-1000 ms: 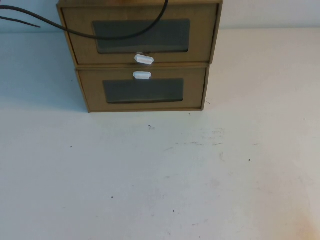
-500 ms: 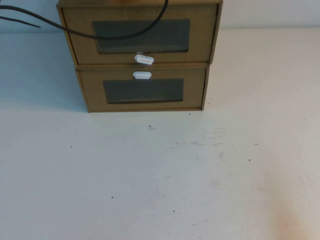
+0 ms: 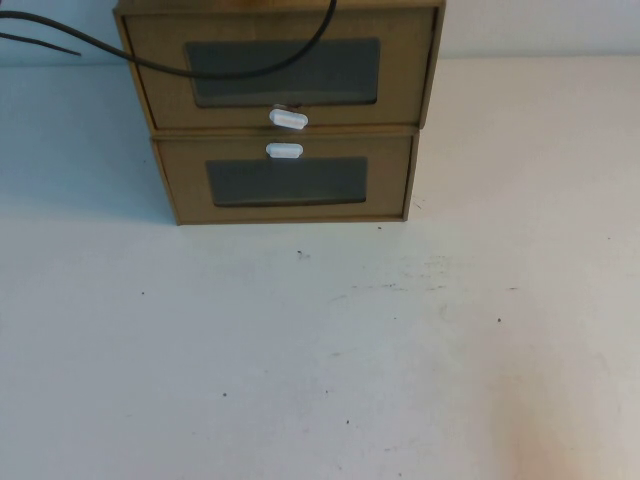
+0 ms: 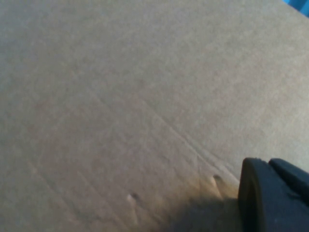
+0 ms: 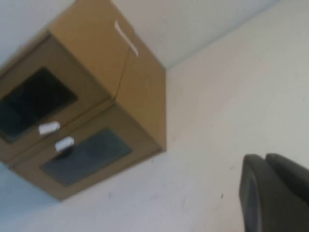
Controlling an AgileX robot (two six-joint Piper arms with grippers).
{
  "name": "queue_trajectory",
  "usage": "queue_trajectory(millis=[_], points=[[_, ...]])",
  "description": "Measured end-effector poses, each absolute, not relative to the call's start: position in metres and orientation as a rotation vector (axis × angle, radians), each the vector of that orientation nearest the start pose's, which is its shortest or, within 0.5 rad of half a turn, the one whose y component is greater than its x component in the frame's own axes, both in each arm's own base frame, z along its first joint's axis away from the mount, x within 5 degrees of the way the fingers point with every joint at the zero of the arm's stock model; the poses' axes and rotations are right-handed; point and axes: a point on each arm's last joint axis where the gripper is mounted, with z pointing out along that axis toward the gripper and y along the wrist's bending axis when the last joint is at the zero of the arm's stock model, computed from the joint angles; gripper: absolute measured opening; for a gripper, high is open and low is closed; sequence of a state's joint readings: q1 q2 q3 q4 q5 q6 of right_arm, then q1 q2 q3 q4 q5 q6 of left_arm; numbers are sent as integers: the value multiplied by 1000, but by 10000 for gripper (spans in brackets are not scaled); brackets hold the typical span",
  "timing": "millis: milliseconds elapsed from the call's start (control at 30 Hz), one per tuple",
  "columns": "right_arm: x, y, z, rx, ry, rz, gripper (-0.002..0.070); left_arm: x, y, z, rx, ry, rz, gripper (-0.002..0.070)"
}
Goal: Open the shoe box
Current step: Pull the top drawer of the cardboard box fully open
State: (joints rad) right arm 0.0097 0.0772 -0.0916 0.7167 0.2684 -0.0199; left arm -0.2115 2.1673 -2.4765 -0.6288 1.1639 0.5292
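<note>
Hovering near the shut shoe boxes (image 3: 395, 110), right claw (image 5: 268, 166) is pressed together; left claw (image 4: 269, 169) over cardboard (image 4: 120, 96), state unclear.

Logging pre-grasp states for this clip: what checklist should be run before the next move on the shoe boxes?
1. Two stacked brown cardboard shoe boxes, fronts closed: ok.
2. Lower box's white plastic handle unobstructed: ok.
3. Black cable draped across upper box: not ok.
4. Right gripper shut, above the white table, apart from boxes: ok.
5. Left gripper close over a cardboard surface, touching it: cannot tell.
</note>
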Motion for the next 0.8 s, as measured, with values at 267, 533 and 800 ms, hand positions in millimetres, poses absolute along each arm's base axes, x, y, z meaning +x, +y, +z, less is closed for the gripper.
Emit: queue_trajectory(millis=[267,533,800], points=[[87,32,274,163,2036,608,-13,452,-147,403,792,2054,-621,-5],[136,39,294,-77,2290,572,-13,451,-147,403,792,2056,-623,-5],[190,73,311,-314,2346,678,-13,451,-147,403,788,2058,-627,-5]])
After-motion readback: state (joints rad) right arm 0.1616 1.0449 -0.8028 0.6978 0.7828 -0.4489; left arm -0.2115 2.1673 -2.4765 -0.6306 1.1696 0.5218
